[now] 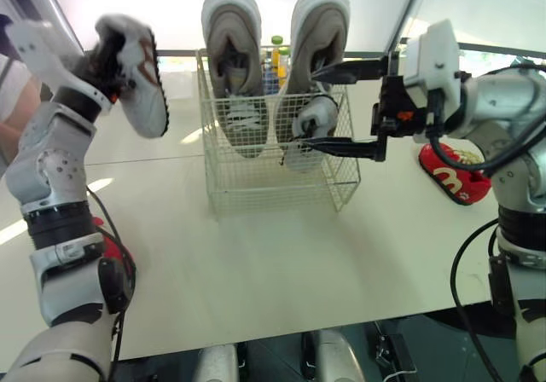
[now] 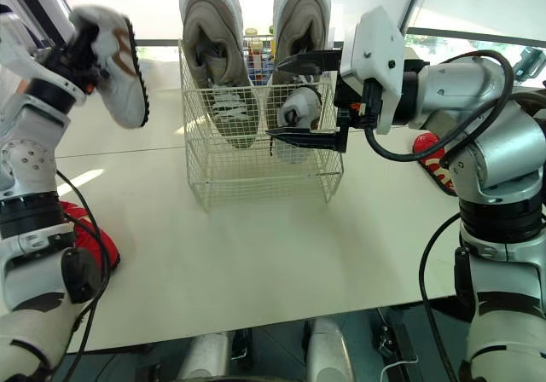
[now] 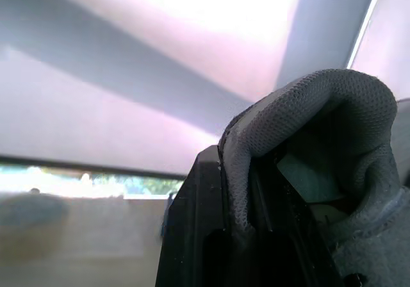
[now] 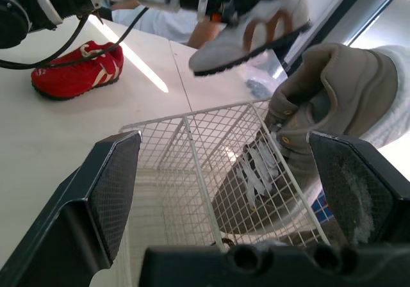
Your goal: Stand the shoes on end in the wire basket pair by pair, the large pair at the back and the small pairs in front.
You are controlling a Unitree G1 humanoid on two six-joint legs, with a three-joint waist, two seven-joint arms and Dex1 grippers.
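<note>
Shoe count rn: 6 total, 3 pairs by colour. 2 big beige shoes (image 1: 235,66) (image 1: 316,41) stand on end at the back of the wire basket (image 1: 281,182), side by side w/ the heels sticking up over the rim. 2 small grey shoes. One (image 2: 300,109) sits in the basket's front right corner, in front of the right-hand beige one. The other (image 1: 145,79) is up in the air left of the basket, w/ brown trim on its side. 2 red shoes lie flat on the table (image 1: 256,263), one (image 1: 452,177) right of the basket and one (image 4: 77,69) over on the left, well apart.

Left gripper (image 1: 111,54) is clamped on the airborne grey shoe, w/ a finger (image 3: 211,236) tucked inside the collar. Right gripper (image 1: 309,109) is spread wide at the basket's right front, fingers above & below the grey shoe in there. Can't tell if they touch it tbh.

1 basket, roughly mid-table. Some bottles (image 1: 275,54) behind it, can't count them.
</note>
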